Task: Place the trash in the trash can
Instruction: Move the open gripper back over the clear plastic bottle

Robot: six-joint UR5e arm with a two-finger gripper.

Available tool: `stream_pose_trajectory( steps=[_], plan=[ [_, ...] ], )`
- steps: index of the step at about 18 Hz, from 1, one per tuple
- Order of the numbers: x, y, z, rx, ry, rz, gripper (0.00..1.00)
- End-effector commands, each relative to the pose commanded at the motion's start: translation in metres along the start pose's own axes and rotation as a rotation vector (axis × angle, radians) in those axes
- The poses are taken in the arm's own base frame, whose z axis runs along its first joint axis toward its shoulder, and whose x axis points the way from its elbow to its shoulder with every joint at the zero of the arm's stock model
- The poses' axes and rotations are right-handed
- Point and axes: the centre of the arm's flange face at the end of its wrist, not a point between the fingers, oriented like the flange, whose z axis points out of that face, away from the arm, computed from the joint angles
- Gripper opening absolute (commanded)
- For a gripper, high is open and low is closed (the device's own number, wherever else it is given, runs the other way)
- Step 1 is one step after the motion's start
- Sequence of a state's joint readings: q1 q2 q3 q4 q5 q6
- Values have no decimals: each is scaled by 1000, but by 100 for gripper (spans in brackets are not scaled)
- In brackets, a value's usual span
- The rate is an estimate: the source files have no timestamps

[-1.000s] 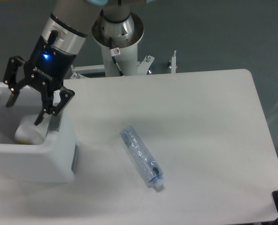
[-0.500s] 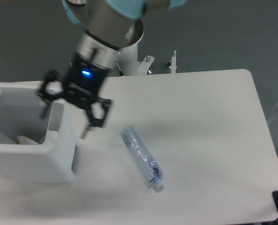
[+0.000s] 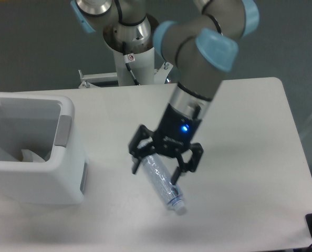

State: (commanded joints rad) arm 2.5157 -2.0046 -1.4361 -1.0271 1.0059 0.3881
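Nearest the camera, the crushed clear plastic bottle with a bluish tint and white cap (image 3: 163, 182) lies on the white worktop (image 3: 240, 131), cap end toward the front edge. The black two-finger claw (image 3: 157, 169) hangs directly over the bottle's upper half with its fingers spread to either side of the body. They do not appear pressed against the plastic, though from this angle contact cannot be ruled out. The bottle looks to be resting on the surface, not lifted.

To the left stands the large white rectangular plastic bin with rounded corners and a grey side panel (image 3: 66, 173), well apart from the bottle. Inside it, low against the near wall, a crumpled white paper wrapper (image 3: 31, 155) shows, so one of the two pieces of trash seems to be already where it belongs.

As a judgement, the task is about half done: the wrapper is in, and the bottle has yet to be gripped, raised, carried across and dropped into the bin.

Farther back, the grey arm with light blue joint caps (image 3: 198, 58) rises toward its white pedestal base (image 3: 130, 58) behind the worktop. A small blue light glows on the claw's wrist. A small sticker with a red mark sits on the pedestal, too small to read, and no other writing is legible.
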Motion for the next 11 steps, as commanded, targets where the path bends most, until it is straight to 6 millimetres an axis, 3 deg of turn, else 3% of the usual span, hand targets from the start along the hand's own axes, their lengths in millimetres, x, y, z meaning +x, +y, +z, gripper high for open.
stream_pose_trajectory(
  steps=[4, 11],
  plan=[
    [-18, 8, 26, -171, -31, -76, 100],
    [-20, 25, 96, -357, -158, -176, 100]
  ],
)
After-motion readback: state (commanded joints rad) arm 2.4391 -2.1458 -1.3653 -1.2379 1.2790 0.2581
